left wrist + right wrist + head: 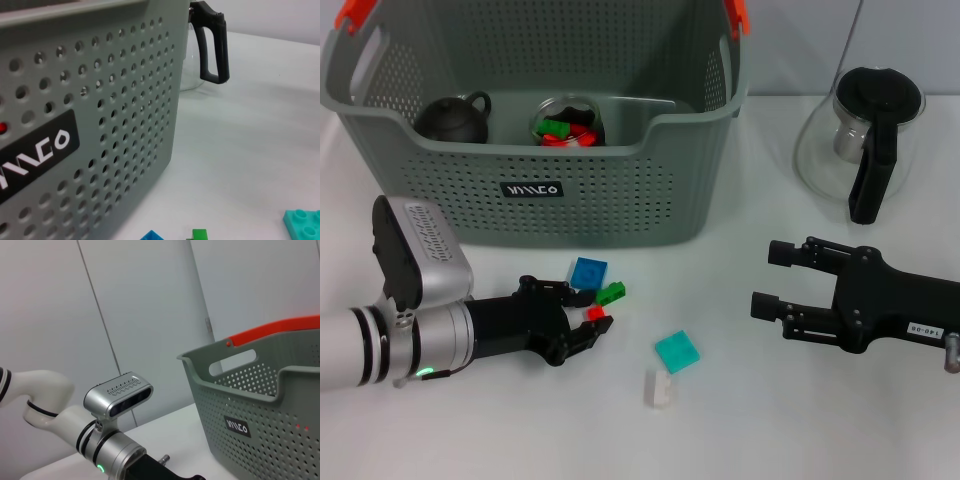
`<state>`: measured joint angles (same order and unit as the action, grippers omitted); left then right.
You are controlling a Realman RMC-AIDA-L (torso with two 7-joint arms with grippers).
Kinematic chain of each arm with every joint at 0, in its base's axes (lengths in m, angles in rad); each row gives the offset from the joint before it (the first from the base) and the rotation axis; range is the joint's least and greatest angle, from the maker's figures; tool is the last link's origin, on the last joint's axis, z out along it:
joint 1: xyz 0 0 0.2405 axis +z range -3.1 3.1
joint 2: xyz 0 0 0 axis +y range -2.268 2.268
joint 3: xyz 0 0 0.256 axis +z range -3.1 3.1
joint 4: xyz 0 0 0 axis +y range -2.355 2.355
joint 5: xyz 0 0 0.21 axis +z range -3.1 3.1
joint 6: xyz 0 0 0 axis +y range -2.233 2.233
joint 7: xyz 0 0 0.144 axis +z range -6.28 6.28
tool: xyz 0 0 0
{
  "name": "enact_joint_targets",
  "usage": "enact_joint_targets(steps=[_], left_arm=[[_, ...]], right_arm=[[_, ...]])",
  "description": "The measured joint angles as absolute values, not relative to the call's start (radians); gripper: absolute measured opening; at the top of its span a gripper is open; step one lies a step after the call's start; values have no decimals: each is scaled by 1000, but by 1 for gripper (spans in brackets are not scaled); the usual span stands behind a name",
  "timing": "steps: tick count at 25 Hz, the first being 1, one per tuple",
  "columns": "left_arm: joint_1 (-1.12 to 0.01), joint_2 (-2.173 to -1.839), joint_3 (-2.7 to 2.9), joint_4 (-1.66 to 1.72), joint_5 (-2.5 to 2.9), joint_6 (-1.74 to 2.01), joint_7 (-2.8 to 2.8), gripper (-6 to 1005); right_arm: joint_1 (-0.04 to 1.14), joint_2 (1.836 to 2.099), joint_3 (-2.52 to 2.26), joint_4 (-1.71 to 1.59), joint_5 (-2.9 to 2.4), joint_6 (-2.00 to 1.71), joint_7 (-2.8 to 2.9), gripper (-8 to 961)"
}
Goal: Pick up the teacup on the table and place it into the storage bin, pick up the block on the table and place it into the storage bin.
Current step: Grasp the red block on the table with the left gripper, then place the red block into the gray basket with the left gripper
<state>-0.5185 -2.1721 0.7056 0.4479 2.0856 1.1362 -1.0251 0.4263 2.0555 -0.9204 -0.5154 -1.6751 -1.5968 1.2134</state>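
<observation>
White table (880,430), pale wall panels (150,315) behind. Just left of the middle, the left gripper (582,322) lies low, fingers part open around a small red block (596,313). Just beside it lie a blue block (587,272) and a green block (611,293); a teal block (677,352) and a white block (659,388) sit toward the front edge. The storage bin (580,195) stands at the back, holding a dark teapot (455,118). A glass jug (860,140) occupies the back right corner. The right gripper (770,280) hovers spread wide, empty.

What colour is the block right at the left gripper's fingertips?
Red: the small block at the left gripper. It shows best in the head view.
</observation>
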Motion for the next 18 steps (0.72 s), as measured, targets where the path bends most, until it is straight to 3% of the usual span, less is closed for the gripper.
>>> enact_joint_targets(steps=[9,18], left_arm=[[-518,-2172,718,448,2088,1121,-1027,321],[-504,-2167,707,485,2081,1187,-1065,206]], right_arm=[[429,2056,-920,-515,-1675,-1597,1213,821],[432,2054,-920,-515,-1675,-1599,1213,821]])
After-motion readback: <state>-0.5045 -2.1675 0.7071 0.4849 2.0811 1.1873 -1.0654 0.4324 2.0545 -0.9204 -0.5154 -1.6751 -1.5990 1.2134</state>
